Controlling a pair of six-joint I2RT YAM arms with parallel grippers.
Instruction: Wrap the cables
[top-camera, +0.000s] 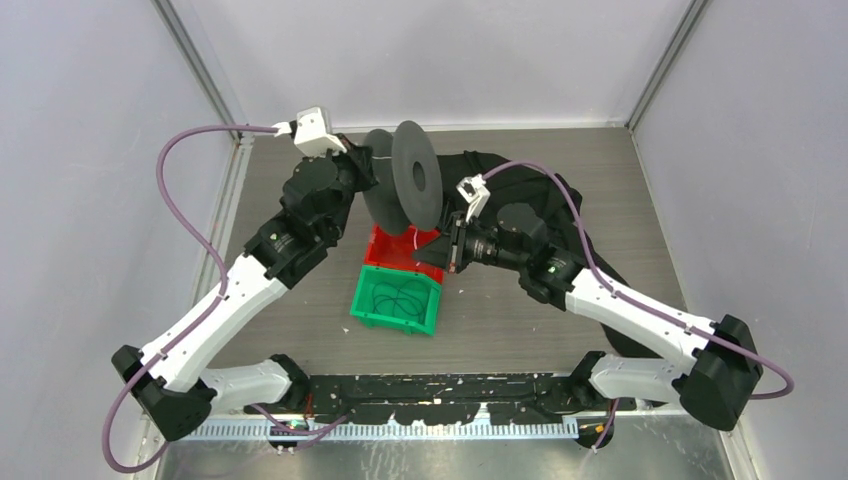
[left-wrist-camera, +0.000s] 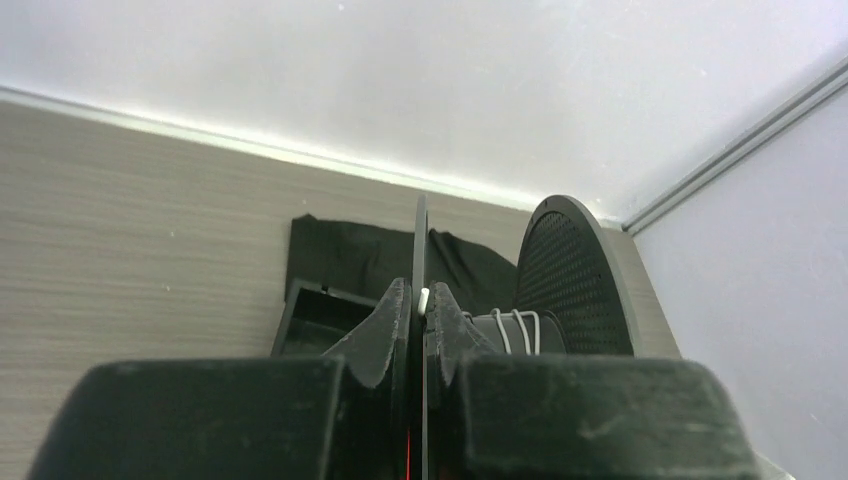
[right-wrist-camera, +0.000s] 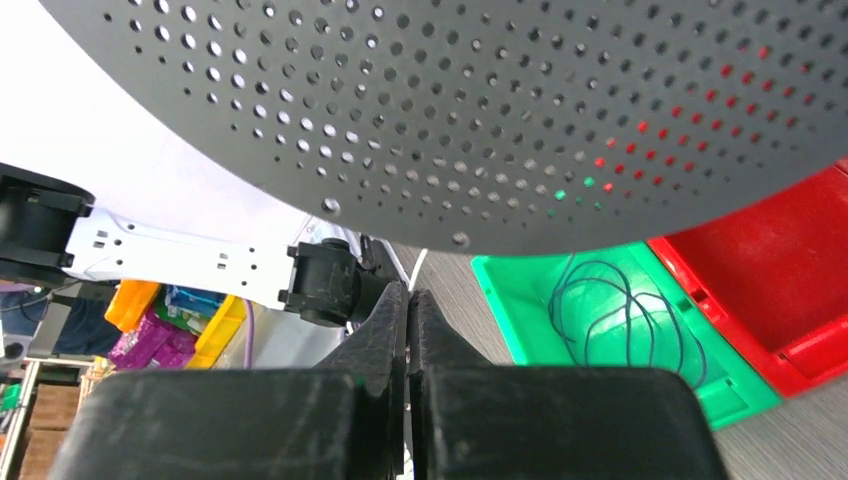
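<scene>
Left wrist: hand (left-wrist-camera: 418, 302) tight on spool (left-wrist-camera: 575, 280)

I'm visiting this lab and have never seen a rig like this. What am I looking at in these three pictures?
These are two robot arms bolted at the table's near edge. One picture looks down from above. The other two come from a camera on each wrist, so the black blocks at the bottom are that arm's own fingers.

The left arm's fingers are clamped on the thin edge of one disc of a black spool. White cable is wound on its core. The right arm's fingers are shut under the spool's perforated disc. A white strand runs toward their tips, but I cannot tell if it is pinched.

On the table are a red bin, a green bin holding dark cable loops, and a black cloth.
</scene>
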